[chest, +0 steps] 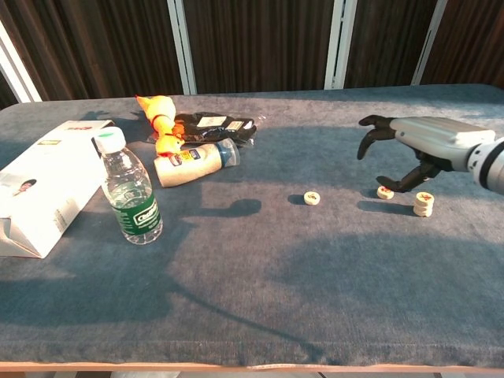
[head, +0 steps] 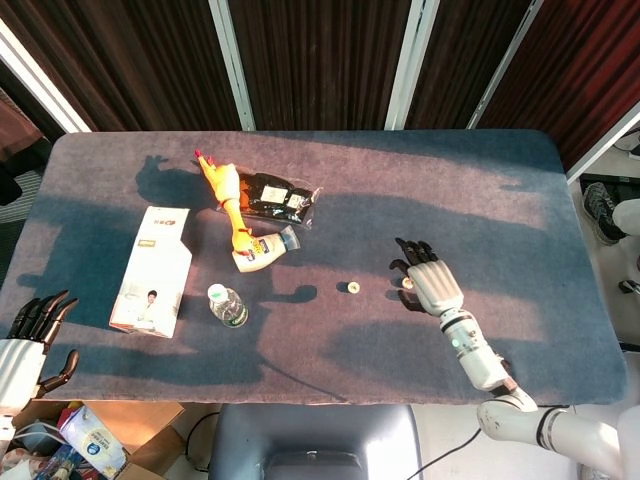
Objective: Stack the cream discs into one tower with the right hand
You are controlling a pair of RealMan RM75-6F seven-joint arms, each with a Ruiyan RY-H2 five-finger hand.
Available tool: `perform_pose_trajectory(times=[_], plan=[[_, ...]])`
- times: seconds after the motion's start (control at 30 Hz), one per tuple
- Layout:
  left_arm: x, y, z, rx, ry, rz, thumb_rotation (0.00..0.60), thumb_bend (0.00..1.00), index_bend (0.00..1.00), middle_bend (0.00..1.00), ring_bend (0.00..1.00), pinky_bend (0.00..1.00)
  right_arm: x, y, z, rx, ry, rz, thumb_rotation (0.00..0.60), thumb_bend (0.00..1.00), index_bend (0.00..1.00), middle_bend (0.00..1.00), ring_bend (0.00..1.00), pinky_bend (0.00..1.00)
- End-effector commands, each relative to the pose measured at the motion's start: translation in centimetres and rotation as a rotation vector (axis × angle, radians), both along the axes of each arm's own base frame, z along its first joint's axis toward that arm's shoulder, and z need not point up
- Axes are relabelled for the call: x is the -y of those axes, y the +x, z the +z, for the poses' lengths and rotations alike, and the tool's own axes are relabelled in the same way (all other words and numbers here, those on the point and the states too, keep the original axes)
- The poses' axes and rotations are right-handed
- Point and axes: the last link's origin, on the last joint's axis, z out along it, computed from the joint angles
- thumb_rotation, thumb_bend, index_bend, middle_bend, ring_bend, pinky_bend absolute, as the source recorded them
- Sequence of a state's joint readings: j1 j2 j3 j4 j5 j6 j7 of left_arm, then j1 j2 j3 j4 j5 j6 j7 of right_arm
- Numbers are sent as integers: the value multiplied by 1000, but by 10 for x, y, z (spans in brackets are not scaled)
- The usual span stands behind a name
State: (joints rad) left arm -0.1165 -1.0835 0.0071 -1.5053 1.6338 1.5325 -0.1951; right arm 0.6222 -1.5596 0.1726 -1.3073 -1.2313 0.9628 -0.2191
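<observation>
Five cream pieces lie on the grey table (chest: 236, 299). A single disc (chest: 312, 198) (head: 351, 288) sits near the middle, and a second single disc (chest: 385, 191) lies to its right. A three-disc stack (chest: 424, 204) stands further right. My right hand (chest: 417, 143) (head: 430, 286) hovers over the second disc with its fingers spread. It holds nothing, and its thumb reaches down close beside that disc. In the head view the hand hides the stack. My left hand (head: 27, 338) hangs open off the table's near left corner.
A water bottle (chest: 130, 189) stands at the near left beside a white carton (chest: 39, 185). A yellow rubber chicken (chest: 157, 118), a black packet (chest: 213, 126) and a lying cream bottle (chest: 193, 164) cluster at the back left.
</observation>
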Motion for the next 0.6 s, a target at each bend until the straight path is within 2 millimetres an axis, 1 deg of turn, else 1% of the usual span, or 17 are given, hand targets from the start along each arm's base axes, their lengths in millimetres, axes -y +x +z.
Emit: perform_pose_trajectory(times=[0.03,0.1,0.23,0.33,0.6], plan=[[0,0,1,2,3,0,600,506,0,0,0,26,4,26,-27,-14,44,40,600,540,450,16,0,0],[0,-1,2,5,6,0,600,507,0,0,0,27,8,37,-39,-29,53,55,600,541,471,17,0,0],[0,-1,3,8,4,-2,600,507,0,0,0,26,15,50,-57,-59,49,59,600,540,488,17,0,0],[1,0,2,7,0,-5,600,507,0,0,0,27,19,54,-62,-66,40,51,600,540,493,17,0,0],[3,0,1,1,-3,-6,600,507,0,0,0,27,24,53,-70,-80,59,17,600,540,495,17,0,0]])
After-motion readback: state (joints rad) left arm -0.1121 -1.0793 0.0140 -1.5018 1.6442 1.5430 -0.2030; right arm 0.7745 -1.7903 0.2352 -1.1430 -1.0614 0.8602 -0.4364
